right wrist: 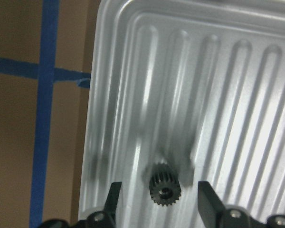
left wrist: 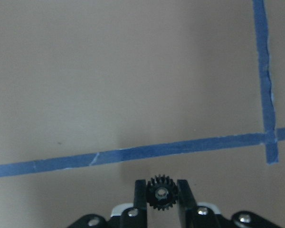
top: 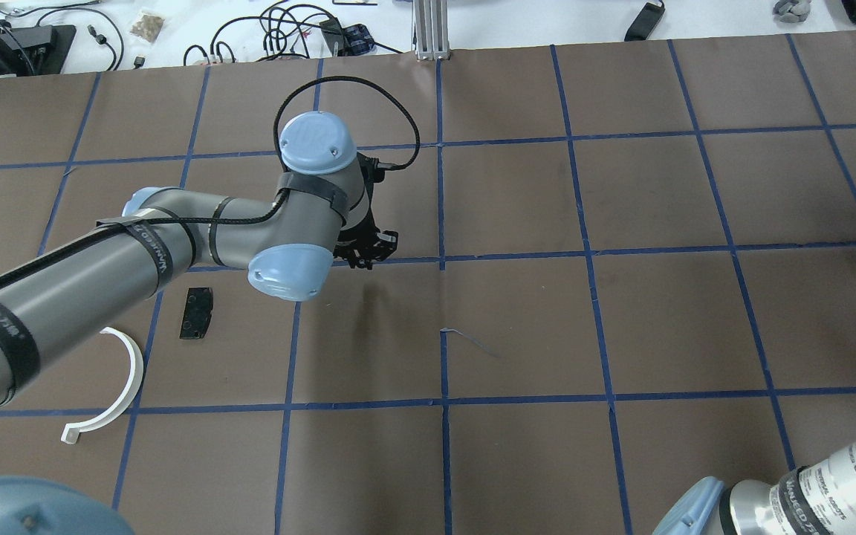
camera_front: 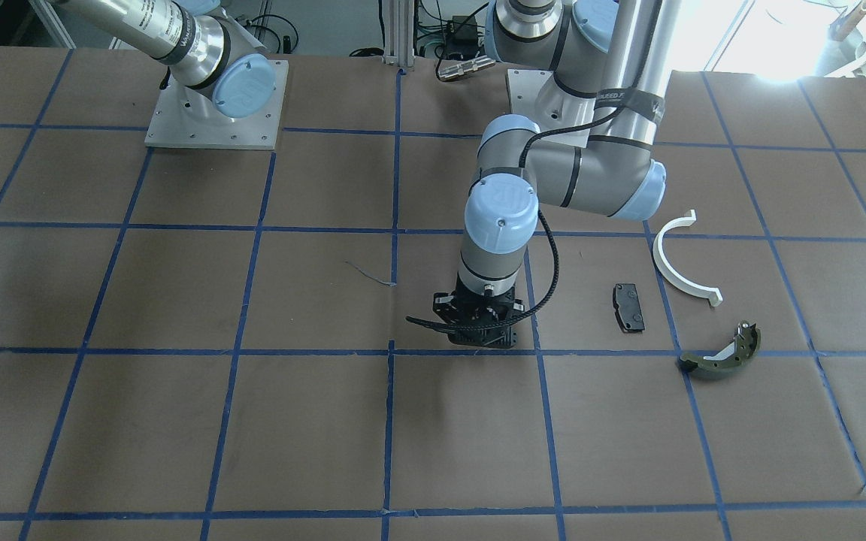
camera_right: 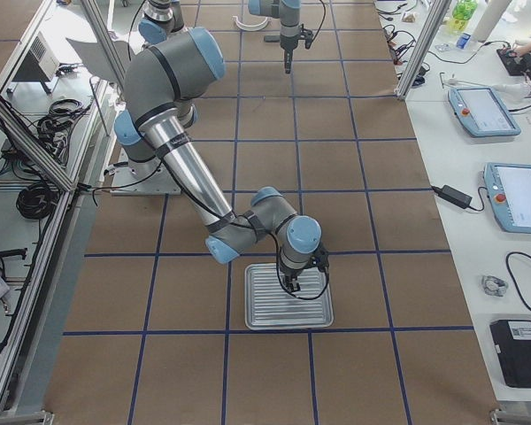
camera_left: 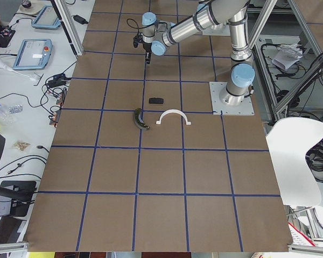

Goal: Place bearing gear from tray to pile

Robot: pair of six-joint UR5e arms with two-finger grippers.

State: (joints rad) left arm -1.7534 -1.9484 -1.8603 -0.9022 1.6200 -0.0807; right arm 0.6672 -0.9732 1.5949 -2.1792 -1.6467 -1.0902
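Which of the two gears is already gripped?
The gear clamped in the left gripper; the other gear lies free on the tray under the open right gripper.

The front-facing and overhead cameras are looking steeply down on the table (camera_front: 177, 421) from opposite sides, both taking in the white half-ring clip (camera_front: 661, 267) and black pad (camera_front: 628, 307). The end cameras are looking along it from afar; the right wrist camera is sitting close over the tray (right wrist: 237, 71), which the right-end view is sharing.

Left tool (left wrist: 161, 187) tight and vertical; right tool (right wrist: 160, 189) wide apart, low
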